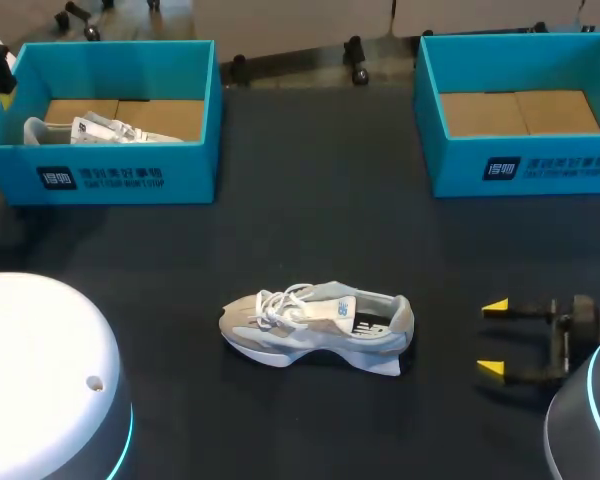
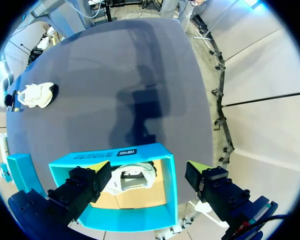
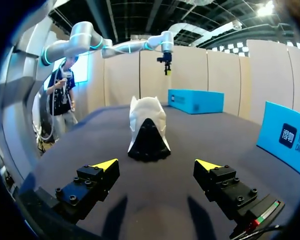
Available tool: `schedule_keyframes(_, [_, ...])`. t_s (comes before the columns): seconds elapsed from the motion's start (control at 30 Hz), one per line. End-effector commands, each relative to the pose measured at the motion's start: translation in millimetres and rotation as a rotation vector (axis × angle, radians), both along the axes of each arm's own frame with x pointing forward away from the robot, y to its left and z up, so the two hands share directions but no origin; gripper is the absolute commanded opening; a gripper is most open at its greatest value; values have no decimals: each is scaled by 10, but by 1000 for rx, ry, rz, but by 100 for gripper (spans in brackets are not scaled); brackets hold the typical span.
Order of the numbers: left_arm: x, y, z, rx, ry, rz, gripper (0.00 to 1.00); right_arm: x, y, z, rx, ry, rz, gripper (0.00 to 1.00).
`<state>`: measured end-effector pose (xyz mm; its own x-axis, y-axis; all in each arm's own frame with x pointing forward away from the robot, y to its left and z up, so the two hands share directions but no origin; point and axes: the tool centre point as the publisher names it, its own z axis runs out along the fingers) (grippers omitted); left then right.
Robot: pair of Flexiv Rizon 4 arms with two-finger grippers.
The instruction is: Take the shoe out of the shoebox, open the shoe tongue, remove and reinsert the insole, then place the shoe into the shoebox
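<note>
A grey and white shoe (image 1: 315, 325) stands on its sole mid-table, toe toward my left; in the right wrist view this shoe (image 3: 147, 127) shows its heel, straight ahead of the fingers. My right gripper (image 1: 493, 338) moves low to the shoe's right, open and empty, about a hand's width away; the same right gripper (image 3: 156, 165) holds nothing. High over the left blue shoebox (image 2: 162, 200) hangs my left gripper (image 2: 147, 167), open and empty. A second white shoe (image 2: 132, 179) lies inside that left shoebox (image 1: 110, 180).
An empty blue shoebox (image 1: 525, 165) with a cardboard floor stands at the back right. The table (image 1: 310, 240) is dark cloth, bare between the boxes and around the shoe. My arms' white bases sit at the front corners.
</note>
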<state>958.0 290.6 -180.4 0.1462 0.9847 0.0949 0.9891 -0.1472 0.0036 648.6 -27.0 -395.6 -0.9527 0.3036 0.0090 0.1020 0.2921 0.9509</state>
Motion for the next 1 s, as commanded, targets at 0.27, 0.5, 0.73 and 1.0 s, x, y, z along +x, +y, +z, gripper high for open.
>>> schedule_keyframes(0.27, [-13, 2, 5, 2, -2, 0, 100, -73, 320, 58, -14, -50, -45, 100])
schedule_keyframes(0.5, [-13, 2, 5, 2, -2, 0, 100, -51, 449, 23, -1, -21, -62, 100])
schedule_keyframes(0.73, [-13, 2, 5, 2, -2, 0, 100, 18, 617, -11, 29, -21, -51, 100])
schedule_keyframes(1.0, [-13, 2, 5, 2, -2, 0, 100, 66, 788, -61, 45, -21, -35, 100])
